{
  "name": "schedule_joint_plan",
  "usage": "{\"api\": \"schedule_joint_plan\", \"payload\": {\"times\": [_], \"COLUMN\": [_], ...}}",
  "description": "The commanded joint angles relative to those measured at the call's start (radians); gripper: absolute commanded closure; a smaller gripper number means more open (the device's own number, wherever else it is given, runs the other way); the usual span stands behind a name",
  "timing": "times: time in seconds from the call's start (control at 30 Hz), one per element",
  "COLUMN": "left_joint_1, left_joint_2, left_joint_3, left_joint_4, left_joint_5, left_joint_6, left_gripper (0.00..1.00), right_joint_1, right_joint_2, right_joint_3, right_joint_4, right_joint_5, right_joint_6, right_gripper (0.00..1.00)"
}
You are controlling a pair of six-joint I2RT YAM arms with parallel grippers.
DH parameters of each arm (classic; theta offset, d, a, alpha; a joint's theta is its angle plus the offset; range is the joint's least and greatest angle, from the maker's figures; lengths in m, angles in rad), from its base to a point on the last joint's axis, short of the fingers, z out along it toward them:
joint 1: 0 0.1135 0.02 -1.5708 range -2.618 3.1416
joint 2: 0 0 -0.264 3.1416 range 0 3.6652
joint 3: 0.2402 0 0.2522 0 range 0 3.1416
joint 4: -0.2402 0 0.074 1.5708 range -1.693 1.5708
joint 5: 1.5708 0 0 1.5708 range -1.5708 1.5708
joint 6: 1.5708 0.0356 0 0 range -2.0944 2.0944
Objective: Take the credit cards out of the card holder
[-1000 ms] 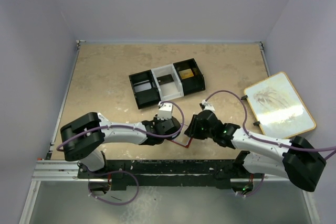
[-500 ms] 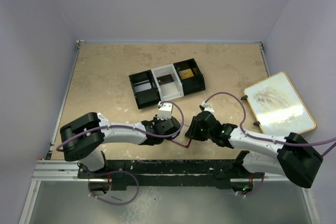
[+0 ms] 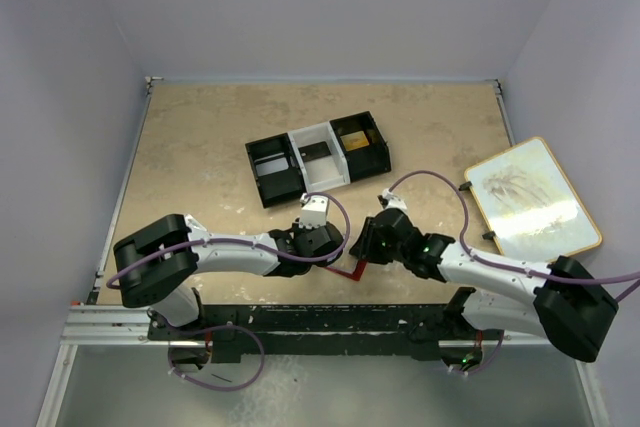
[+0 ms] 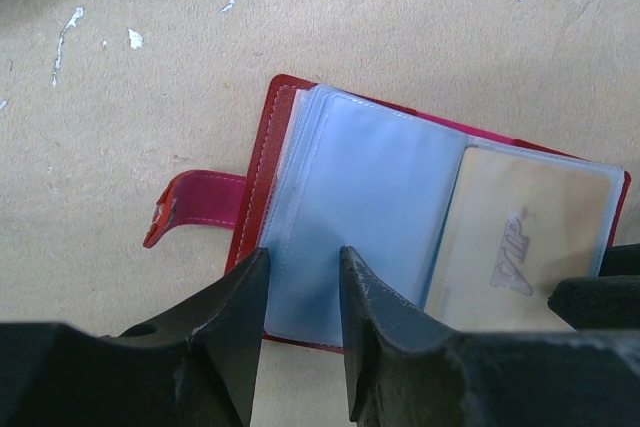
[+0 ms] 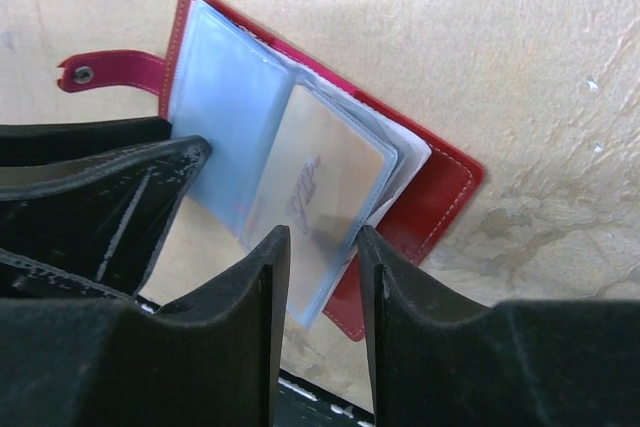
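The red card holder point(image 4: 262, 162) lies open on the table, its pale blue clear sleeves up and its snap strap point(image 4: 198, 202) out to the left. A beige credit card point(image 4: 515, 252) marked "VIP" sits inside the right sleeve. My left gripper point(image 4: 303, 252) is slightly open, its tips straddling the near edge of the left sleeve. My right gripper point(image 5: 322, 235) is slightly open over the lifted card sleeve point(image 5: 315, 182), above the red cover point(image 5: 440, 187). In the top view both grippers meet over the holder point(image 3: 348, 272) near the table's front edge.
A black-and-white three-compartment tray point(image 3: 318, 157) stands mid-table behind the grippers. A wood-framed pale board point(image 3: 532, 197) lies at the right edge. The black mounting rail point(image 3: 320, 322) runs just in front of the holder.
My right gripper has shifted slightly left toward the holder, and a little more red cover shows beneath it. The left arm has barely moved.
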Motion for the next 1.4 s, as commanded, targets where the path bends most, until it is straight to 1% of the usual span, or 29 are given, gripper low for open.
{"api": "schedule_joint_plan", "payload": {"times": [0.0, 0.2, 0.37, 0.5, 0.63, 0.8, 0.87, 0.9, 1.0, 1.1, 1.23, 1.37], "left_joint_1": [-0.001, -0.002, -0.002, -0.002, -0.002, -0.002, -0.002, -0.002, -0.002, -0.002, -0.002, -0.002], "left_joint_2": [0.003, 0.004, 0.007, 0.012, 0.010, 0.007, 0.006, 0.006, 0.006, 0.005, 0.001, -0.004], "left_joint_3": [-0.022, -0.023, -0.019, -0.013, -0.011, -0.010, -0.009, -0.007, -0.002, -0.002, -0.005, -0.008], "left_joint_4": [-0.022, -0.025, -0.026, -0.028, -0.035, -0.040, -0.041, -0.043, -0.048, -0.050, -0.052, -0.054], "left_joint_5": [0.067, 0.066, 0.066, 0.068, 0.066, 0.064, 0.063, 0.063, 0.064, 0.062, 0.063, 0.062], "left_joint_6": [-0.001, -0.003, -0.003, -0.001, -0.001, -0.001, -0.001, 0.000, 0.003, 0.002, 0.000, -0.001], "left_gripper": [0.69, 0.69, 0.70, 0.70, 0.70, 0.71, 0.71, 0.71, 0.71, 0.71, 0.71, 0.71], "right_joint_1": [-0.002, -0.002, -0.002, -0.001, 0.000, -0.001, 0.000, -0.001, -0.002, -0.002, -0.002, -0.002], "right_joint_2": [0.002, 0.039, 0.037, 0.064, 0.058, 0.019, 0.002, -0.007, -0.031, -0.018, 0.004, -0.004], "right_joint_3": [0.065, 0.125, 0.146, 0.178, 0.183, 0.169, 0.155, 0.136, 0.080, 0.041, -0.001, -0.028], "right_joint_4": [0.019, -0.083, -0.089, -0.150, -0.221, -0.247, -0.228, -0.203, -0.076, -0.011, 0.053, 0.068], "right_joint_5": [0.008, 0.063, 0.048, 0.072, 0.135, 0.164, 0.146, 0.101, 0.029, -0.013, -0.031, -0.021], "right_joint_6": [-0.029, -0.049, -0.092, -0.105, -0.079, -0.039, -0.036, -0.041, -0.038, -0.001, 0.034, 0.069], "right_gripper": [0.64, 0.65, 0.65, 0.65, 0.65, 0.63, 0.62, 0.62, 0.61, 0.61, 0.61, 0.61]}}
